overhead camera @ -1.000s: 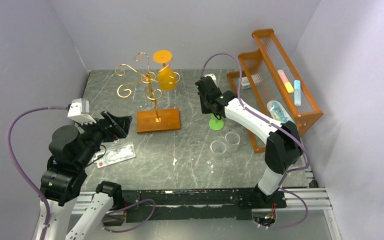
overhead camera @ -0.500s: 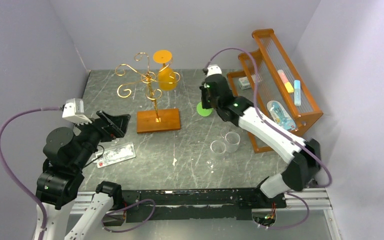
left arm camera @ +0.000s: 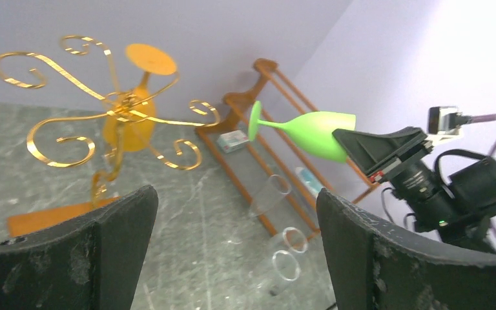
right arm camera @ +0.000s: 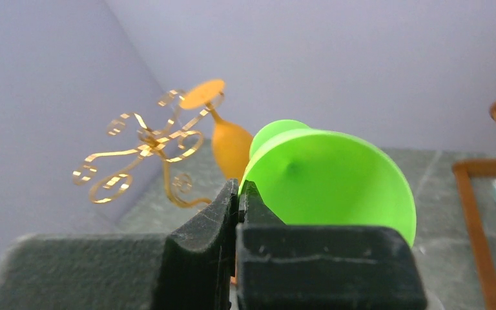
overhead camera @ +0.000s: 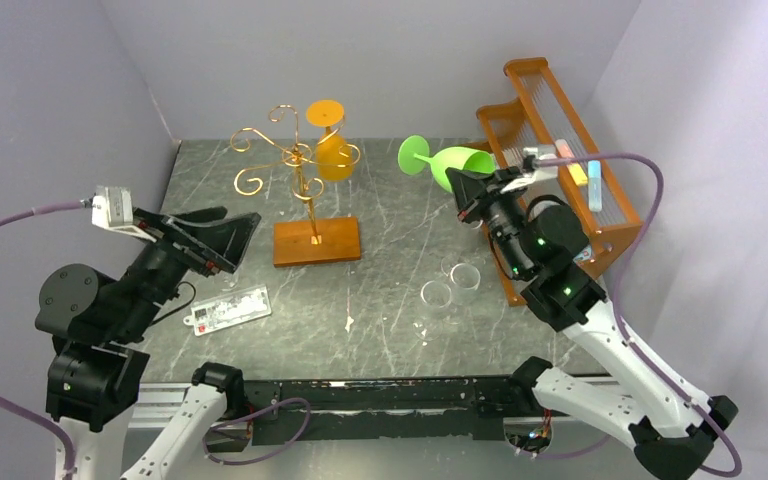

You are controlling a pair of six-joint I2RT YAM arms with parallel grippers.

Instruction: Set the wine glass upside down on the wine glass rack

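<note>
Slanting wine glass (overhead camera: 457, 160); packet (overhead camera: 228, 307) perhaps labelled

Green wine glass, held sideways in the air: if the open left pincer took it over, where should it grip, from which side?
The stem. The green wine glass lies roughly level, foot toward the gold rack, and the right pincer is shut on the bowl's rim, leaving the thin stem bare. The left pincer would probably come from its own side, jaws across the stem.
</note>
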